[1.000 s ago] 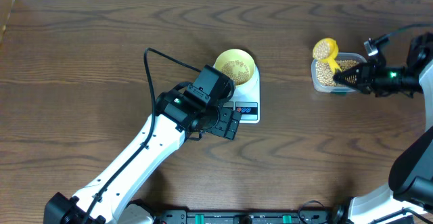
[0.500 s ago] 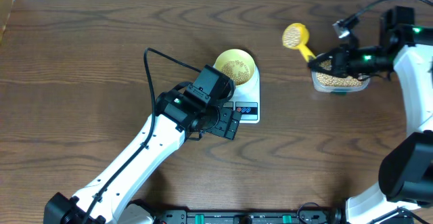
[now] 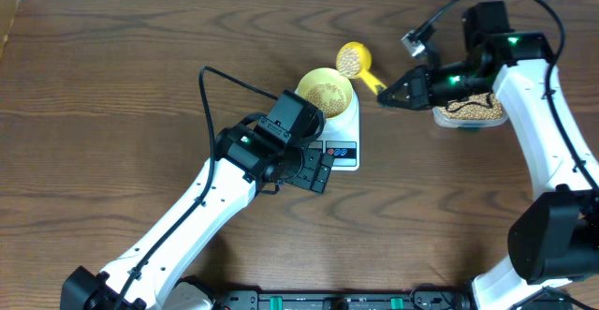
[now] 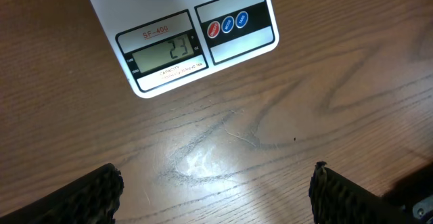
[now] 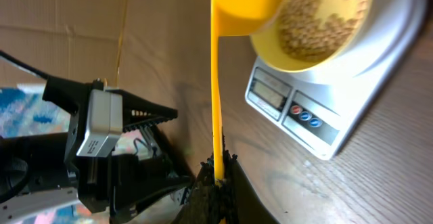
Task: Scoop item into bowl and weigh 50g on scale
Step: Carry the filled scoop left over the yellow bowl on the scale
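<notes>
R fingers (image 3: 390, 97) pinch scoop (image 3: 371, 79) handle | L fingers (image 4: 101, 191) spread | scale (image 4: 195, 61) shows 23 | adv: tip beans (image 3: 349, 59) slowly into bowl (image 3: 310, 78), stop near 50

Model mark: you can read "SF-400" in red on the scale (image 4: 238, 48), at 12 o'clock of its display (image 4: 164, 51).
Display reading: you see "23" on the grey screen.
Fine print: at 6 o'clock of the display a line seems to begin "CAPACITY"; the rest is too small for you to read.
Buttons (image 4: 228, 24): their symbols are too small to read.
</notes>
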Tool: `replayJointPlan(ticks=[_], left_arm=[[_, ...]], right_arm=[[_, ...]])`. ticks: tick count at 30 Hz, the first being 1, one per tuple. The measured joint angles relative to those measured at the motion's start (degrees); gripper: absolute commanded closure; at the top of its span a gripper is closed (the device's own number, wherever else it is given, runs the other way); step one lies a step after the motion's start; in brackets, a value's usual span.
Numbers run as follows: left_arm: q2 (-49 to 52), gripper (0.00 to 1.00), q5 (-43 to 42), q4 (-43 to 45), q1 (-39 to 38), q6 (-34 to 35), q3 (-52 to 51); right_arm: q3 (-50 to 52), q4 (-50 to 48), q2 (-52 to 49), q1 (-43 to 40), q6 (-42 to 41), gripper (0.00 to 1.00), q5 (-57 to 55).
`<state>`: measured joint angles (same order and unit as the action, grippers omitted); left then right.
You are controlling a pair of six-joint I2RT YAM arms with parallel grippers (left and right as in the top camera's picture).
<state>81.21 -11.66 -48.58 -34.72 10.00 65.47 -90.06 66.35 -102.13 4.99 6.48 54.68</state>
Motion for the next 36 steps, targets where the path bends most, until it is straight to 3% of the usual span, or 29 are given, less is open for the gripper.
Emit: replayJointPlan(ticks=[15,36], left_arm=[[0.0,0.09,0.0,0.0,0.0,0.0,0.0],[0.0,0.09,0.0,0.0,0.0,0.0,0.0]], right_arm=[[0.0,0.96,0.0,5.79,-0.22,0.99,-2.93],[0.0,0.76,0.0,9.03,-0.2,0.99,-16.74]])
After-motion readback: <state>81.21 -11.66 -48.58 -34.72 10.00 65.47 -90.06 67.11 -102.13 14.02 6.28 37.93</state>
